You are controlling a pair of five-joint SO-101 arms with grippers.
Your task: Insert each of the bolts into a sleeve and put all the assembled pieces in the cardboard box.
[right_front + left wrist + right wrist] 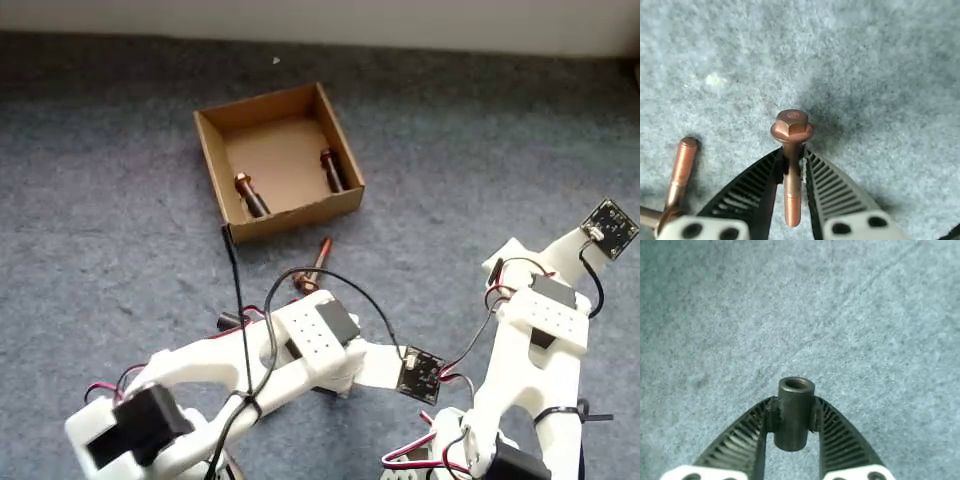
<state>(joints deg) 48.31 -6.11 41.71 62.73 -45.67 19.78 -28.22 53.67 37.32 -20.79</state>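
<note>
With the left jaws pinching the copper hex-head bolt and the right jaws the dark cylindrical sleeve over the grey counter, misalignment could jam the tip or twist either loose.

Open top on the cardboard box, and there's bare floor down its middle, between one assembled piece by one side wall and a second piece by the other. Carpet either side of the box lies wide open. Just before its near wall, a loose bolt and a black cable crowd the approach, with a dark sleeve farther out.
</note>
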